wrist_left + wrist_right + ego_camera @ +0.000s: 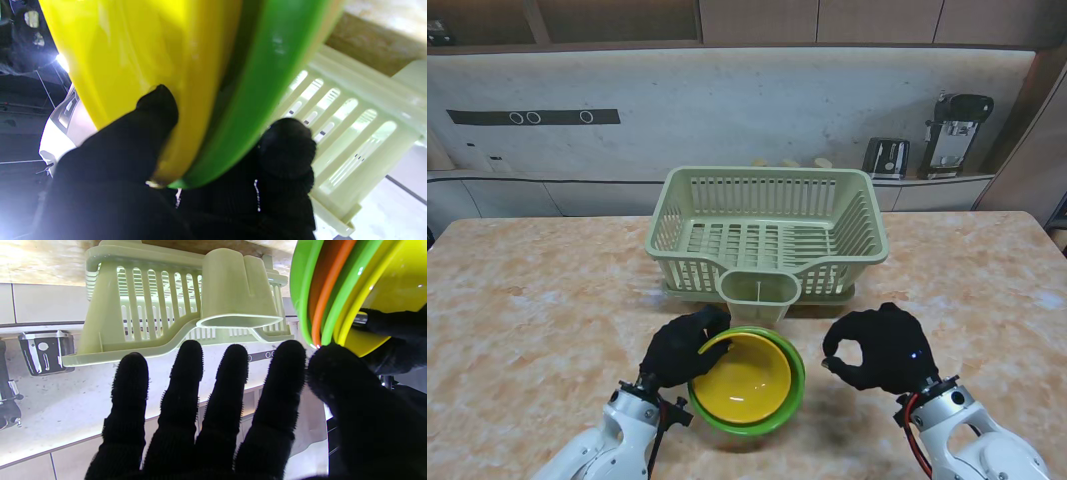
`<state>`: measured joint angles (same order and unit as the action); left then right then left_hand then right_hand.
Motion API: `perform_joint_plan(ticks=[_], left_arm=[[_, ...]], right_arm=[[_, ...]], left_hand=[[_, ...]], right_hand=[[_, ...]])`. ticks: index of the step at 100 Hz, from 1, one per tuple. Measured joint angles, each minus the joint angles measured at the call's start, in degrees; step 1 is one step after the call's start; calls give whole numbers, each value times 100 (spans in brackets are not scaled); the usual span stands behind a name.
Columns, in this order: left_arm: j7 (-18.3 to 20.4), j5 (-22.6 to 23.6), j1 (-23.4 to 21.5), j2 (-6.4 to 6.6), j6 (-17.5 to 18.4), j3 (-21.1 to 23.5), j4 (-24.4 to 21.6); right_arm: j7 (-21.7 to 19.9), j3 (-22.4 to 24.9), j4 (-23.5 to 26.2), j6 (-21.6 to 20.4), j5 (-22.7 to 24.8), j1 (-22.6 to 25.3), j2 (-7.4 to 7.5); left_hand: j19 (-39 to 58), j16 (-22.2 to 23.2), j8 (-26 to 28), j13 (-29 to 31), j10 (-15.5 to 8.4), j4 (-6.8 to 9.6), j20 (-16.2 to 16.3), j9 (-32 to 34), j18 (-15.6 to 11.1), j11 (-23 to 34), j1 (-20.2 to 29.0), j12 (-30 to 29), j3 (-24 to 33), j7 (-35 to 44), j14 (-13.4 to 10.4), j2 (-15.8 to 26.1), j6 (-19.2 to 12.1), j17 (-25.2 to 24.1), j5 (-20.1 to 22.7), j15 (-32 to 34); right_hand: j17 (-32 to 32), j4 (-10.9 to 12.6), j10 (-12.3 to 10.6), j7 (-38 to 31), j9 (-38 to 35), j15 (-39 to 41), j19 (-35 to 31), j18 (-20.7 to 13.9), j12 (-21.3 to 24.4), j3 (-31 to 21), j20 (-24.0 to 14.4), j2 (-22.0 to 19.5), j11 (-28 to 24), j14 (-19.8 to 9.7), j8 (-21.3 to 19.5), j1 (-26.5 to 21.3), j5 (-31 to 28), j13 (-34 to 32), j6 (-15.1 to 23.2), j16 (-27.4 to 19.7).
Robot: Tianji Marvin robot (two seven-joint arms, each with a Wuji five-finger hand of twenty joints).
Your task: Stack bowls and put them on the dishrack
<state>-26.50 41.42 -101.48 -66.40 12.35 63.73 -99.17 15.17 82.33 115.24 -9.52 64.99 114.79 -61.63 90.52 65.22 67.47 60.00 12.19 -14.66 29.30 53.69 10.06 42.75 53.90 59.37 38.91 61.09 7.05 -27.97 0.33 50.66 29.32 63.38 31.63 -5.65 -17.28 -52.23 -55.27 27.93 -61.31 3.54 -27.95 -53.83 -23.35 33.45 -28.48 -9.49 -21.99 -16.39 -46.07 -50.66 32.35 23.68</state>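
A stack of nested bowls (747,383) hangs tilted just in front of the dishrack (767,232), with a yellow bowl (133,50) innermost and a green bowl (253,83) outside it. The right wrist view shows an orange rim among the stack's layers (328,290). My left hand (682,347) is shut on the stack's left rim, thumb (156,110) inside the yellow bowl and fingers (287,150) under the green one. To the right of the stack my right hand (877,347) is open and holds nothing; its thumb (337,383) is close to the stack's edge.
The pale green dishrack (150,300) has slatted walls and a cutlery cup (759,293) on its near side, right behind the bowls. The marble table (537,300) spreads to both sides. A toaster (886,157) and another appliance (957,135) stand on the far counter.
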Motion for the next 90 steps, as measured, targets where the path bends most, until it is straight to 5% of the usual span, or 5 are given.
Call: perform_joint_plan(ticks=[44, 90], left_arm=[[-428, 327, -71, -25, 64, 178, -407], [-302, 90, 613, -72, -62, 75, -620]], right_arm=[[57, 132, 61, 101, 87, 131, -14], [95, 475, 207, 237, 252, 482, -31]], left_hand=[[58, -37, 13, 56, -14, 0, 9, 64, -17, 178, 0, 135, 0, 0, -18, -116, -8, 68, 138, 149], [59, -37, 96, 58, -124, -1, 71, 66, -122, 227, 0, 195, -66, 0, -117, -126, -57, 72, 138, 211]], right_hand=[[0, 0, -1, 0, 0, 0, 0, 0, 0, 1, 1, 0, 0, 0, 0, 0, 0, 0, 0, 0], [0, 0, -3, 0, 0, 0, 0, 0, -13, 1, 1, 0, 0, -4, 0, -1, 0, 0, 1, 0]])
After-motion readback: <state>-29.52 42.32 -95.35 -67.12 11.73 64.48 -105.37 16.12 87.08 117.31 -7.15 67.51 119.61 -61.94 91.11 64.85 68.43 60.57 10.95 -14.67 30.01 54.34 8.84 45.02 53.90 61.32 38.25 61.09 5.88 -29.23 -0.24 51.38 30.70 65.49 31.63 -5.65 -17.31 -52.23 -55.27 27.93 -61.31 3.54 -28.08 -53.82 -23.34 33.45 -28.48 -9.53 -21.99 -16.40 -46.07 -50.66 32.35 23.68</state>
